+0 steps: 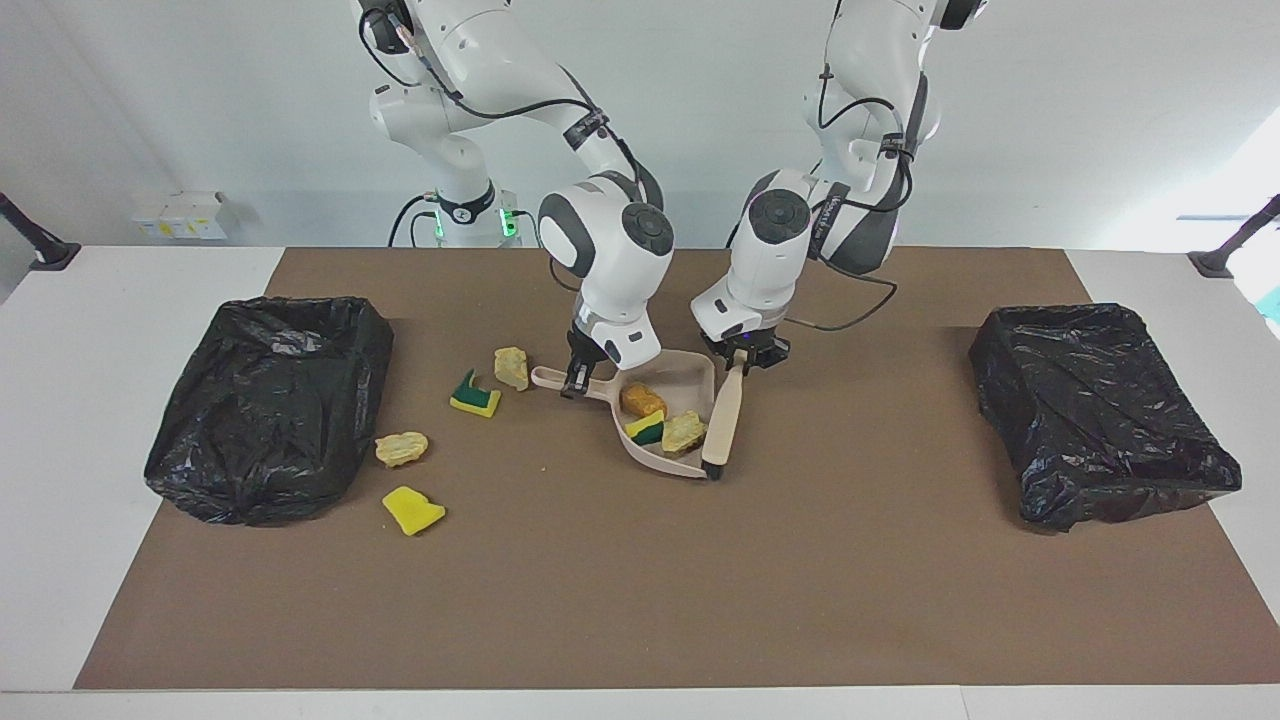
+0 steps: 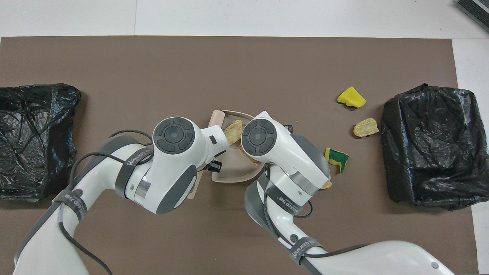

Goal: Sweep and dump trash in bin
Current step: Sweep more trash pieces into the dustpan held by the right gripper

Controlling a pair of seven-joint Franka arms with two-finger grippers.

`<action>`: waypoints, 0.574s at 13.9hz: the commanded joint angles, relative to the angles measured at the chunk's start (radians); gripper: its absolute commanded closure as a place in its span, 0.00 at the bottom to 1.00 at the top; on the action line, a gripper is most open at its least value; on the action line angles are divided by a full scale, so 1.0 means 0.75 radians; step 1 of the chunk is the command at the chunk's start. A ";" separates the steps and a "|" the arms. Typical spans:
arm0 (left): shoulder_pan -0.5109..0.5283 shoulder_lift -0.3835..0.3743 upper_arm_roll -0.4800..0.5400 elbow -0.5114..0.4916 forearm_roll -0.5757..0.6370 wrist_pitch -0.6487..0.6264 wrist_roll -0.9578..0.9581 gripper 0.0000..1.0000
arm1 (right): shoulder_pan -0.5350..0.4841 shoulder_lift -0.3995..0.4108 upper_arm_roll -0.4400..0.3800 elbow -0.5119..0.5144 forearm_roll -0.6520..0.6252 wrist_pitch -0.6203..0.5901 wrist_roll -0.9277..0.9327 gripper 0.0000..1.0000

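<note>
From the facing view, I've got both arms crowded at the middle of the mat (image 1: 640,600). My right gripper (image 1: 575,385) is clamped on the dustpan (image 1: 690,375) handle, and my left gripper (image 1: 745,355) is clamped on the brush (image 1: 722,425), which lies along the pan's open edge on the left arm's side. Three scraps sit inside the pan: an orange-brown lump (image 1: 642,400), a yellow sponge bit (image 1: 646,426) and a beige lump (image 1: 683,431). Four more are loose toward the right arm's end: a beige lump (image 1: 512,367) just beside the pan handle, a green-backed sponge (image 1: 474,397), another beige lump (image 1: 401,448) and a yellow chunk (image 1: 412,510) close to the black bin (image 1: 270,400). The other bin (image 1: 1100,410) sits well apart at the left arm's end, with lots of bare mat between.

Overhead, the arms cover part of the pan (image 2: 233,176); much of its floor, the brush's ends, one beige scrap (image 2: 232,131) and the edge of the orange-brown lump show. The green-backed sponge (image 2: 337,159), beige lump (image 2: 365,127) and yellow chunk (image 2: 351,97) lie in the gap before the bin (image 2: 431,145).
</note>
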 commanded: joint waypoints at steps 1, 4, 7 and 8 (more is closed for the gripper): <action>-0.019 -0.055 0.020 -0.027 -0.028 -0.089 0.000 1.00 | -0.022 0.020 0.009 0.017 0.004 0.043 -0.019 1.00; 0.002 -0.145 0.036 0.002 -0.030 -0.191 -0.032 1.00 | -0.084 -0.008 0.011 0.043 0.012 0.014 -0.178 1.00; 0.065 -0.247 0.043 0.041 -0.032 -0.312 -0.204 1.00 | -0.153 -0.067 0.009 0.048 0.071 -0.023 -0.325 1.00; 0.065 -0.284 0.043 0.039 -0.030 -0.363 -0.235 1.00 | -0.178 -0.092 0.009 0.048 0.105 -0.037 -0.382 1.00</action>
